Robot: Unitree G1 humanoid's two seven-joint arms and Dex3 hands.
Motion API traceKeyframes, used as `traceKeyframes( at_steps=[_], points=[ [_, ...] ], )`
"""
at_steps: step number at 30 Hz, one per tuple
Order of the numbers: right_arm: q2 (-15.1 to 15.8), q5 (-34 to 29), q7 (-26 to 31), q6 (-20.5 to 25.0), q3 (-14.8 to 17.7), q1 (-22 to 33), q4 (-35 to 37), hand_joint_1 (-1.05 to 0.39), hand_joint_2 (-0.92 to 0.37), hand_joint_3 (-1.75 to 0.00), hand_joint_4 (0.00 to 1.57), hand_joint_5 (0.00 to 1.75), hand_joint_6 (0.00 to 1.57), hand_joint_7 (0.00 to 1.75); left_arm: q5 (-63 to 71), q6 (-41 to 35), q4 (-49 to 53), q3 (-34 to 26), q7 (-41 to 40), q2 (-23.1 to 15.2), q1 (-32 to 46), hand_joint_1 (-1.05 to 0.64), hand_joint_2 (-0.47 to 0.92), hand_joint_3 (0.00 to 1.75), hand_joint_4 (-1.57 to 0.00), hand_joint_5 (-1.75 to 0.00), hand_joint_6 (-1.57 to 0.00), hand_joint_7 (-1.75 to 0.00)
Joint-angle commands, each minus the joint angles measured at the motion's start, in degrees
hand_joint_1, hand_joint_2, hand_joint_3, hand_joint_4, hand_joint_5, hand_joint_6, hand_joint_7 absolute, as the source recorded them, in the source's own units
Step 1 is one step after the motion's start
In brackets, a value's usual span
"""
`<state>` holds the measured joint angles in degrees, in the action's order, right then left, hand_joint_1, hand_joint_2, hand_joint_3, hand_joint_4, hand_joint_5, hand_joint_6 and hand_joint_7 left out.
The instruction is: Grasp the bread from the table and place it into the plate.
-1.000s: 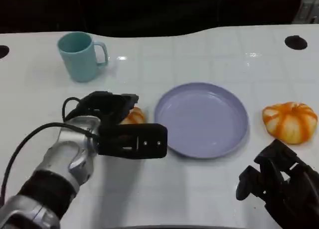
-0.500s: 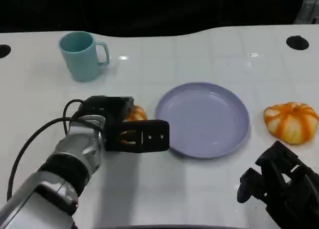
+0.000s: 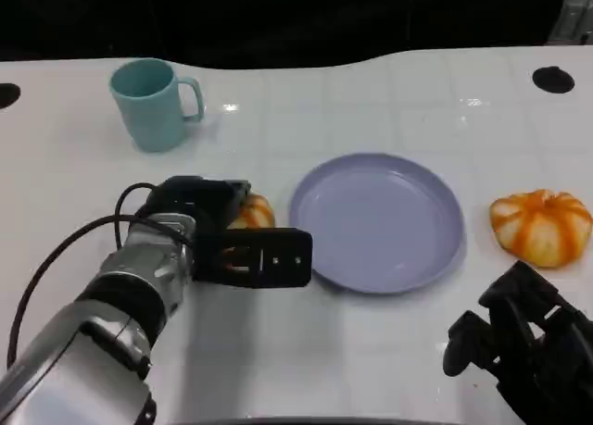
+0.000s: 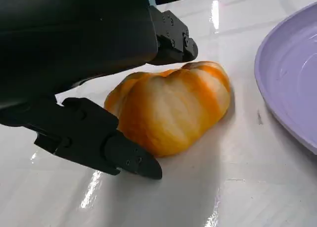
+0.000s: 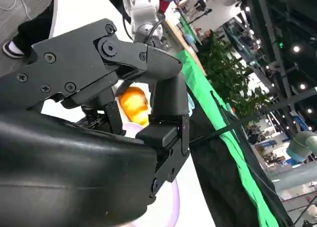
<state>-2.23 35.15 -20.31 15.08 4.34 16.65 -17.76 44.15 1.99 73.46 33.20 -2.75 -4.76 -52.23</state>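
Note:
The bread, an orange-and-white striped bun, lies on the white table just left of the lilac plate. My left hand is around it, and the fingers stand on either side of the bread with small gaps. One finger is over its far side and another is low at its near side. The bun rests on the table, with the plate's rim close beside it. My right hand hovers near the table's front right edge with its fingers curled in on nothing.
A teal mug stands at the back left. A second orange striped bun lies to the right of the plate. A black cable loops off my left forearm. Dark round holes mark the table's far corners.
My left forearm has swung in and the hand has settled lower and closer around the bread. The bread, the plate and my right hand have stayed in place.

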Motion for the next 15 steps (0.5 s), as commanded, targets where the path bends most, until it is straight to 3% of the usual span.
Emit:
traceKeyframes(
  at_steps=[1, 2, 5, 6, 7, 9, 10, 11, 12, 14, 15],
  points=[
    [0.9, 0.6, 0.2, 0.2, 0.8, 0.5, -0.7, -0.52, -0.73, -0.65, 0.66, 1.75, 0.48, 1.61, -1.0, 2.6, 1.5, -0.3, -2.7, -0.9, 0.2, -0.26, 0.83, 0.0, -0.1, -0.04, -0.22, -0.02],
    [0.9, 0.6, 0.3, 0.3, 0.8, 0.6, -0.8, -0.53, -0.73, -0.65, 0.66, 1.75, 0.49, 1.61, -1.8, 3.5, 1.7, -0.9, -3.5, -1.0, 0.5, -0.22, 0.86, 0.01, -0.31, -0.12, -0.38, -0.04],
    [0.8, 0.6, 0.1, 0.2, 0.8, 0.7, -0.8, -0.53, -0.73, -0.64, 0.66, 1.75, 0.49, 1.61, -2.4, 5.0, 2.0, -1.4, -6.3, -1.2, 1.0, -0.19, 0.88, 0.0, -0.46, -0.13, -0.5, -0.02],
    [0.8, 0.7, -0.1, 0.1, 0.8, 0.8, -0.7, -0.53, -0.73, -0.64, 0.66, 1.75, 0.49, 1.61, -2.1, 5.4, 2.1, -1.2, -7.8, -1.3, 1.1, -0.21, 0.9, 0.05, -0.72, -0.52, -0.78, -0.1],
    [0.8, 0.7, -0.2, 0.0, 0.8, 0.8, -0.6, -0.53, -0.73, -0.64, 0.66, 1.75, 0.49, 1.61, -2.0, 5.6, 2.2, -1.0, -8.8, -1.4, 1.2, -0.22, 0.91, 0.08, -0.74, -0.99, -0.99, -0.1],
    [0.8, 0.7, -0.3, 0.0, 0.8, 0.9, -0.6, -0.53, -0.73, -0.64, 0.66, 1.75, 0.49, 1.61, -1.9, 6.3, 2.4, -0.9, -10.5, -1.7, 1.5, -0.22, 0.92, 0.1, -0.75, -1.25, -1.09, -0.09],
    [0.8, 0.7, -0.3, 0.0, 0.8, 0.9, -0.6, -0.53, -0.73, -0.64, 0.66, 1.75, 0.49, 1.61, -1.9, 6.7, 2.4, -0.9, -11.4, -1.9, 1.6, -0.23, 0.92, 0.12, -0.75, -1.49, -1.17, -0.13],
    [0.8, 0.8, -0.2, 0.1, 0.8, 0.9, -0.6, -0.53, -0.73, -0.64, 0.66, 1.75, 0.49, 1.6, -2.0, 7.1, 2.5, -0.9, -12.4, -2.1, 1.7, -0.24, 0.92, 0.15, -0.75, -1.64, -1.1, -0.41],
    [0.7, 0.8, -0.2, 0.1, 0.8, 0.9, -0.6, -0.53, -0.73, -0.64, 0.66, 1.75, 0.48, 1.6, -2.0, 7.3, 2.5, -1.0, -13.1, -2.2, 1.8, -0.24, 0.92, 0.21, -0.72, -1.69, -0.97, -0.54],
    [0.7, 0.8, -0.1, 0.2, 0.8, 0.9, -0.7, -0.53, -0.73, -0.64, 0.66, 1.75, 0.48, 1.6, -2.0, 7.6, 2.6, -0.9, -14.1, -2.3, 1.9, -0.24, 0.92, 0.26, -0.7, -1.74, -0.87, -0.63],
    [0.8, 0.5, 0.0, 0.1, 0.8, 0.8, -0.6, -0.53, -0.73, -0.64, 0.66, 1.75, 0.48, 1.6, -1.7, 7.8, 2.5, -0.7, -15.8, -2.4, 2.0, -0.24, 0.92, 0.28, -0.72, -1.74, -0.83, -0.77]
  ],
)
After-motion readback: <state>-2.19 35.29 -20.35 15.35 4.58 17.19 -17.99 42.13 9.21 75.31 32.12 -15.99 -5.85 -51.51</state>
